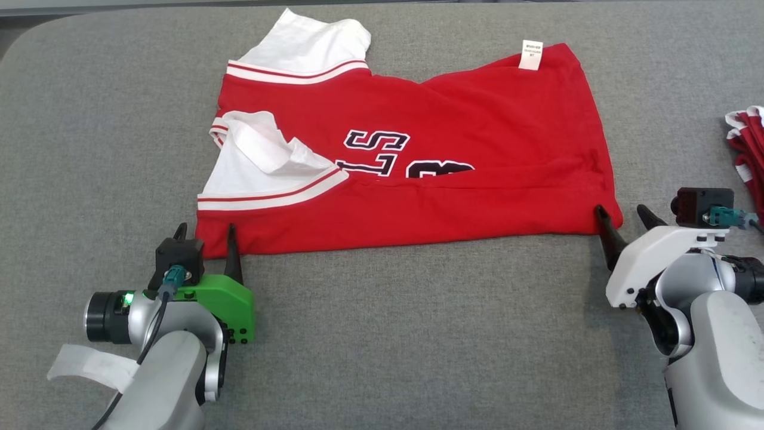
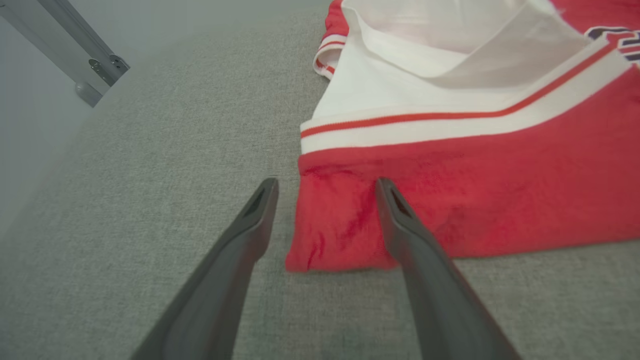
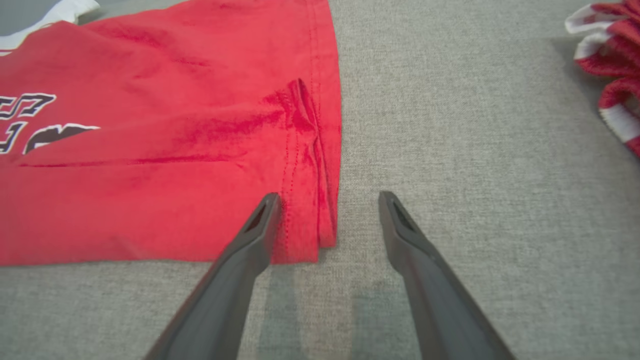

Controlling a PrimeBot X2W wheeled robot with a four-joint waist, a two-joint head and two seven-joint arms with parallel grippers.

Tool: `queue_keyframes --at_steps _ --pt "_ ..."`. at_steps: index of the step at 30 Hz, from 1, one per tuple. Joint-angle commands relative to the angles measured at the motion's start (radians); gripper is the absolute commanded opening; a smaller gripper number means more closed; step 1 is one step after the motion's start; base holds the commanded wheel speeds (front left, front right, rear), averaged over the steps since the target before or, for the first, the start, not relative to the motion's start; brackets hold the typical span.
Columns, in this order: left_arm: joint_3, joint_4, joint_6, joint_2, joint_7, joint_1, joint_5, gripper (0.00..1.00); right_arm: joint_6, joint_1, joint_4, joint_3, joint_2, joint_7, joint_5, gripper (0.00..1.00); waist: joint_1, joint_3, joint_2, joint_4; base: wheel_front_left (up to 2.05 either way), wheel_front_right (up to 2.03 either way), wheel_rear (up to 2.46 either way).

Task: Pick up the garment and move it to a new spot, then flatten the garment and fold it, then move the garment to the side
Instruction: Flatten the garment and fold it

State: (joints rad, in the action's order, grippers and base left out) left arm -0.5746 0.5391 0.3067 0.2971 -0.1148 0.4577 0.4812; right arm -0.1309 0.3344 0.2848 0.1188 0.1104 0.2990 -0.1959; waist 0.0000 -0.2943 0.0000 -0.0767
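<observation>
Here, garment (image 1: 507,149), "S" lettering (image 1: 377,142), blurred tag (image 1: 531,55)

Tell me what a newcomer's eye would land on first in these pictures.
A red jersey with white sleeves lies partly folded across the middle of the grey table. The left gripper and right gripper sit at its two near corners, fingers open. A second red-and-white bundle lies at the table's right edge.

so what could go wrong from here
The open left hand and right hand straddle the near corners of the shirt and may pinch only the top layer. The white sleeve lies crumpled on the front; folding could trap that crease. The red-and-white pile near the right hand might snag.
</observation>
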Motion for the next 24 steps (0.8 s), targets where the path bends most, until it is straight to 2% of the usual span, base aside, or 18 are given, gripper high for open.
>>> queue_keyframes --at_steps 1,6,7,8,9,10,17,24 --pt "0.0 0.01 -0.005 -0.003 -0.008 0.013 -0.003 1.0 0.0 0.014 0.016 -0.002 -0.001 0.002 0.008 1.0 0.0 -0.006 0.0 -0.004 0.0 0.0 0.0" --pt "-0.011 0.033 -0.018 -0.013 -0.016 0.025 -0.001 1.0 0.0 0.022 0.057 -0.014 -0.008 0.019 0.02 1.0 0.0 -0.014 0.0 -0.01 0.0 0.0 0.0" --pt "-0.015 0.04 -0.023 -0.017 -0.014 0.026 0.0 0.55 0.0 0.02 0.064 -0.018 -0.01 0.026 0.02 1.0 0.0 -0.015 0.0 -0.011 0.0 0.0 0.0" --pt "-0.019 0.047 -0.027 -0.019 -0.014 0.029 0.001 0.19 0.0 0.019 0.07 -0.02 -0.011 0.031 0.018 0.64 0.0 -0.016 0.0 -0.012 0.0 0.0 0.0" --pt "-0.022 0.055 -0.035 -0.021 -0.012 0.031 0.004 0.0 0.0 0.021 0.072 -0.021 -0.011 0.034 0.018 0.35 0.0 -0.017 0.0 -0.013 0.0 0.0 0.0" --pt "-0.025 0.065 -0.041 -0.023 -0.01 0.032 0.008 0.0 0.0 0.02 0.075 -0.022 -0.01 0.038 0.018 0.0 0.0 -0.017 0.0 -0.013 0.0 0.0 0.0" --pt "-0.03 0.11 -0.062 -0.038 -0.019 0.035 0.025 0.0 0.001 0.018 0.079 -0.027 -0.004 0.029 0.003 0.0 0.0 -0.003 0.0 -0.011 0.0 0.0 0.0" --pt "-0.02 0.104 -0.081 -0.023 -0.027 -0.009 0.055 0.0 0.001 -0.037 0.027 -0.026 0.006 0.038 -0.029 0.0 0.0 0.062 0.0 -0.013 0.0 0.0 0.0"
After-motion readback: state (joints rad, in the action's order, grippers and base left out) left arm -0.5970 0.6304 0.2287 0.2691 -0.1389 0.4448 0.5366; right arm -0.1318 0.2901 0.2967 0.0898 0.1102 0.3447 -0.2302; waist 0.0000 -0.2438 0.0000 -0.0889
